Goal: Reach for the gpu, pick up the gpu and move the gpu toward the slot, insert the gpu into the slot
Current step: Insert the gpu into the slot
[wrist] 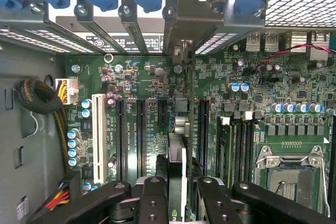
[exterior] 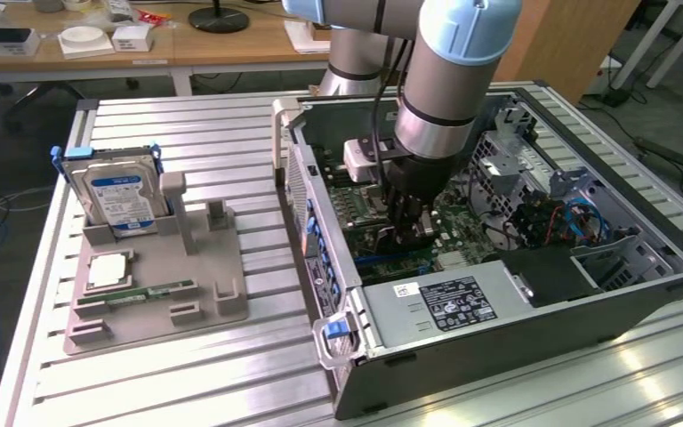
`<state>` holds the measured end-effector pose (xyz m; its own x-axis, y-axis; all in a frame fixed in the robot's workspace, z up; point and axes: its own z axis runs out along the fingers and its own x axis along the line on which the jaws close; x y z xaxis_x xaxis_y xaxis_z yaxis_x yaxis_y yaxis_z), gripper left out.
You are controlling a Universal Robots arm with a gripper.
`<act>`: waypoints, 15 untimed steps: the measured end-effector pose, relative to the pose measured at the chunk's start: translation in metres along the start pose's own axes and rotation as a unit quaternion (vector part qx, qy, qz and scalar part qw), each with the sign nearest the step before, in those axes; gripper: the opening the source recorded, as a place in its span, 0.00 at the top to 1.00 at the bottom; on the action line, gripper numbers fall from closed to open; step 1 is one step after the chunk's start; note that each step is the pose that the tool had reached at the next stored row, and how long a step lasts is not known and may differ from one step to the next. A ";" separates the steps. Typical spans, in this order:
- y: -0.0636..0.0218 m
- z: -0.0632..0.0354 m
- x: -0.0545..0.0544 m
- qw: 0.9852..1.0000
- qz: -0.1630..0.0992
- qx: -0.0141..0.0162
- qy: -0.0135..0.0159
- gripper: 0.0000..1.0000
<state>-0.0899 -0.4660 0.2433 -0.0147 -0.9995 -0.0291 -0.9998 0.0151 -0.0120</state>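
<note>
The open computer case [exterior: 496,356] holds the green motherboard [wrist: 294,93] and a power supply [exterior: 448,302]. The claw [wrist: 180,182] reaches inside it and grasps the gpu [wrist: 177,153], which stands edge-on between its fingers, seemingly over the slot it hides. Long black connector strips [wrist: 140,135] lie at both sides of the claw. Well away from the claw, outside the case, a grey holder [exterior: 157,298] carries a blue-labelled hard drive [exterior: 122,191]. The power supply's label is unreadable.
</note>
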 end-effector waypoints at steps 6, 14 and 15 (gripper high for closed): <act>0.0019 0.0001 0.000 1.000 -0.003 0.000 0.000 0.74; 0.0020 0.0000 -0.001 1.000 -0.009 0.000 0.000 0.74; 0.0020 0.0000 -0.001 1.000 -0.009 0.000 0.000 0.74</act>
<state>-0.0918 -0.4649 0.2433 0.0027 -0.9996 -0.0291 -0.9999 -0.0024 -0.0120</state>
